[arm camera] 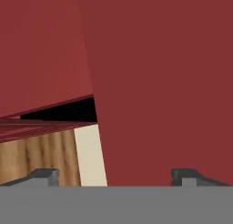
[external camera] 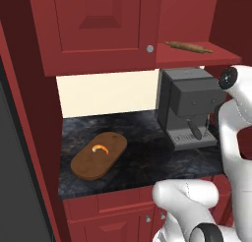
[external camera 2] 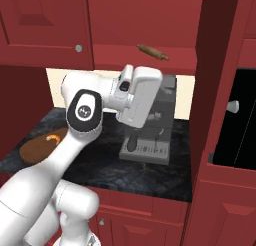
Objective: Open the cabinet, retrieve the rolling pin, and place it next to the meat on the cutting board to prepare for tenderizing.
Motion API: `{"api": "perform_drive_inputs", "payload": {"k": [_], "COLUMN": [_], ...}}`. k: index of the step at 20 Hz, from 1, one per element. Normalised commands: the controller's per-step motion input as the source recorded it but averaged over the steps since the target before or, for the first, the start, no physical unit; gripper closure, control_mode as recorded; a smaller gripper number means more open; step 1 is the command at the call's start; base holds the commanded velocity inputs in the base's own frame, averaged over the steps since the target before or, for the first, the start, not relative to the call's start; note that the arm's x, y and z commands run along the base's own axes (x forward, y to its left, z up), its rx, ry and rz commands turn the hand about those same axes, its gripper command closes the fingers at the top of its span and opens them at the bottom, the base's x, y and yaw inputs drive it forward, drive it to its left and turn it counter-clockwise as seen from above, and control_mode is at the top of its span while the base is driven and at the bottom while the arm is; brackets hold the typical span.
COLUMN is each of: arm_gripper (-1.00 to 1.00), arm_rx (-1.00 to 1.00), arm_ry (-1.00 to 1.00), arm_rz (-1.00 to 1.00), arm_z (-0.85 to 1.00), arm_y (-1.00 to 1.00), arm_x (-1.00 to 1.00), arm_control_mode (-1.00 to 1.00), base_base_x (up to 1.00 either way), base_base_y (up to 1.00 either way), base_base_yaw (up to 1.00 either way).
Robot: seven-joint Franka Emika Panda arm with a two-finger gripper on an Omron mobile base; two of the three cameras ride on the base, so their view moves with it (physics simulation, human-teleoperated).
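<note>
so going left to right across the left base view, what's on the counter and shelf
cutting board with the meat on it → coffee machine → rolling pin up on the open cabinet shelf, above the machine

A rendered home kitchen is shown. Dark-red wooden wall cabinets (external camera: 98,29) with raised-panel doors and small round silver knobs are hung above a dark marbled bench (external camera: 147,160), and matching red drawers and doors (external camera: 118,216) are fitted beneath its front edge. A grey coffee machine (external camera: 189,108) is set toward the bench's back right corner, against a cream wall. An oval wooden cutting board (external camera: 98,157) carrying a small orange piece of meat (external camera: 100,148) is laid near the left edge. A wooden rolling pin (external camera: 189,47) is kept on the open cabinet shelf above the machine.
</note>
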Motion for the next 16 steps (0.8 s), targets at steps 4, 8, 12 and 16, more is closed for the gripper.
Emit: {"api": "perform_drive_inputs", "payload": {"k": [4, 8, 12, 16], "arm_gripper": [-1.00, -1.00, -1.00, -1.00], "arm_rx": [0.10, 0.16, 0.18, 0.20], "arm_ry": [-0.08, -0.11, -0.14, -0.16], "arm_rz": [0.00, 0.00, 0.00, 0.00], "arm_z": [0.02, 0.10, 0.16, 0.18], "arm_y": [0.74, 0.59, 0.62, 0.78], "arm_x": [-0.44, -0.44, -0.37, -0.19], "arm_control_mode": [-1.00, -1.00, -1.00, -1.00], "base_base_x": [0.00, 0.00, 0.00, 0.00], "base_base_y": [0.00, 0.00, 0.00, 0.00], "base_base_yaw": [0.00, 0.00, 0.00, 0.00]}}
